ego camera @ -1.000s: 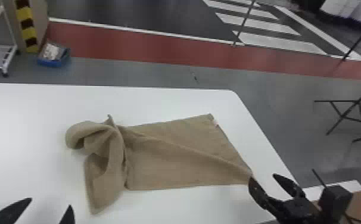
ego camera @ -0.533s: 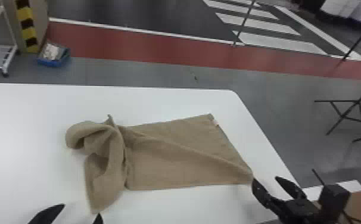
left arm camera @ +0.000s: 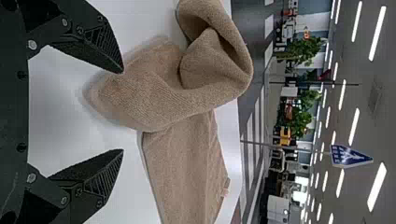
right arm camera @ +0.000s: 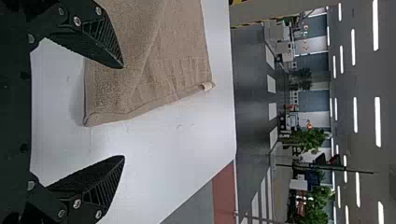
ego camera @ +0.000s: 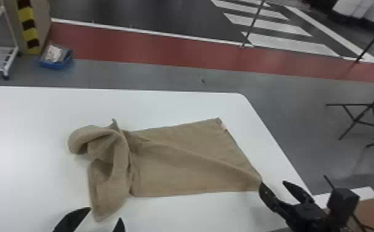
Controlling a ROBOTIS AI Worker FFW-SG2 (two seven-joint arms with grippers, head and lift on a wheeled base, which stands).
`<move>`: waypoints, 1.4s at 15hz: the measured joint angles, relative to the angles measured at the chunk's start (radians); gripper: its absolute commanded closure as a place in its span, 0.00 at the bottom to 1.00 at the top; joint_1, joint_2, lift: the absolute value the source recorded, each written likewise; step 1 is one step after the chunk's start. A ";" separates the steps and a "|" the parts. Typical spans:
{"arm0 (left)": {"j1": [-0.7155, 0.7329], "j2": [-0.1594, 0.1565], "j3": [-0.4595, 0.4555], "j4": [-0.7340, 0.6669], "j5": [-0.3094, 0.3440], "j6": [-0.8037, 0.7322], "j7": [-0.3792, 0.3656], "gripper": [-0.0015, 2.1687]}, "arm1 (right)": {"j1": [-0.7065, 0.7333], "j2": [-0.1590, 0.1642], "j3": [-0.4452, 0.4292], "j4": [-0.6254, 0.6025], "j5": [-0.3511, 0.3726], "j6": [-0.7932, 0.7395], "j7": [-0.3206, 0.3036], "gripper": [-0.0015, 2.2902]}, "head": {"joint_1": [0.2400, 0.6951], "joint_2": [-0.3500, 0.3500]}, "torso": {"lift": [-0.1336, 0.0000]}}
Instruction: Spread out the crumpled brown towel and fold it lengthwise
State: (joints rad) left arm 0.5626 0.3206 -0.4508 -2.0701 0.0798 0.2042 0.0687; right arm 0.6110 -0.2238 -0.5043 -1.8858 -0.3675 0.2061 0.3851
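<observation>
Left gripper (ego camera: 105,213) has shifted right, toward the brown towel (ego camera: 177,166)'s bunched end; towel unmoved. Towel's on the white table (ego camera: 180,105): left end heaped, right part mostly flat with a diagonal ridge, pale tag (ego camera: 223,126) at far right corner. Left fingers spread, empty. Right gripper (ego camera: 272,183) at near right corner, fingers apart, nothing clamped; can't tell if touching. Blue bin (ego camera: 55,64) on floor beyond table.

No text is legible on the blue sign (left arm camera: 349,156) or pale label (right arm camera: 207,87) of the towel (ego camera: 189,172) (too small)
</observation>
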 measured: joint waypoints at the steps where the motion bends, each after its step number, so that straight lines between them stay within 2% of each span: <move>1: -0.001 0.001 -0.003 0.001 -0.004 0.000 0.000 0.19 | -0.001 0.000 -0.003 0.006 -0.006 0.000 0.003 0.10 | 1.00 0.00 | 0.04; 7: -0.010 0.000 -0.036 0.026 -0.035 0.002 0.021 0.19 | -0.002 0.021 -0.021 0.023 -0.017 -0.001 0.026 0.10 | 1.00 0.00 | 0.04; 8: -0.014 0.000 -0.040 0.033 -0.037 0.005 0.026 0.24 | -0.002 0.023 -0.022 0.024 -0.017 -0.001 0.028 0.10 | 1.00 0.00 | 0.04; 12: -0.023 -0.002 -0.035 0.042 -0.042 0.010 0.054 0.25 | -0.002 0.029 -0.026 0.023 -0.022 -0.004 0.031 0.10 | 1.00 0.00 | 0.04; 19: -0.026 -0.002 -0.038 0.043 -0.057 0.022 0.055 0.25 | -0.002 0.037 -0.040 0.020 -0.043 -0.006 0.046 0.10 | 1.00 0.00 | 0.04; 20: -0.025 -0.002 -0.039 0.043 -0.059 0.023 0.054 0.30 | -0.002 0.042 -0.045 0.020 -0.044 -0.006 0.052 0.10 | 1.00 0.00 | 0.04; 21: -0.025 -0.002 -0.040 0.043 -0.062 0.024 0.054 0.31 | -0.002 0.046 -0.049 0.020 -0.044 -0.005 0.056 0.10 | 1.00 0.00 | 0.04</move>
State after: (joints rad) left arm 0.5375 0.3186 -0.4910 -2.0270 0.0182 0.2286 0.1229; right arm 0.6090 -0.1774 -0.5531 -1.8654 -0.4111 0.2010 0.4412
